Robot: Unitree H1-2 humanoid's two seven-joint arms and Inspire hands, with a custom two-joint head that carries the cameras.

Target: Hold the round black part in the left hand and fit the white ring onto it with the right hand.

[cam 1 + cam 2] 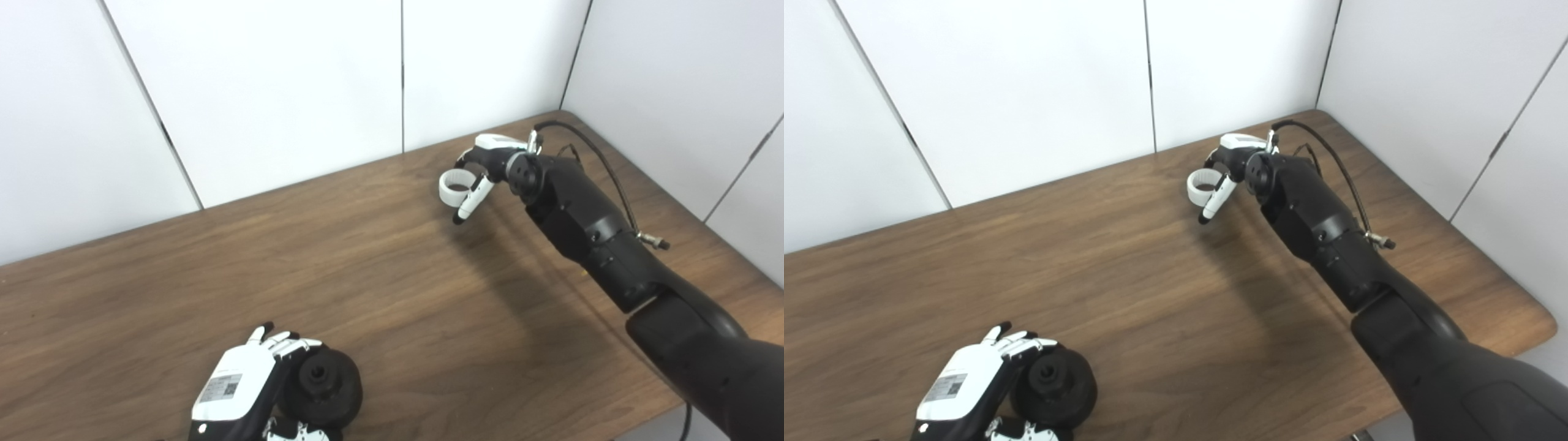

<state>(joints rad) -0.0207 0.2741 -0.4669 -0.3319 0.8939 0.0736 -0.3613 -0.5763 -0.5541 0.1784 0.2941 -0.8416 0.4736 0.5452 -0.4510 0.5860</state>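
The round black part (pixel 323 386) is a thick disc with a hub hole, near the table's front edge at the lower left. My left hand (pixel 245 392) is wrapped around its left side, fingers over the top and thumb underneath. The white ring (pixel 456 186) is a short wide band toward the back of the table, held between the fingers of my right hand (pixel 490 162), whose arm stretches far across the table. The ring appears just above the wood. The two hands are far apart.
The brown wooden table (pixel 380 282) fills the view, with white wall panels (pixel 275 92) behind and to the right. A black cable (pixel 603 165) loops off the right forearm. The table's rounded right corner (pixel 1543 318) is close to the right arm.
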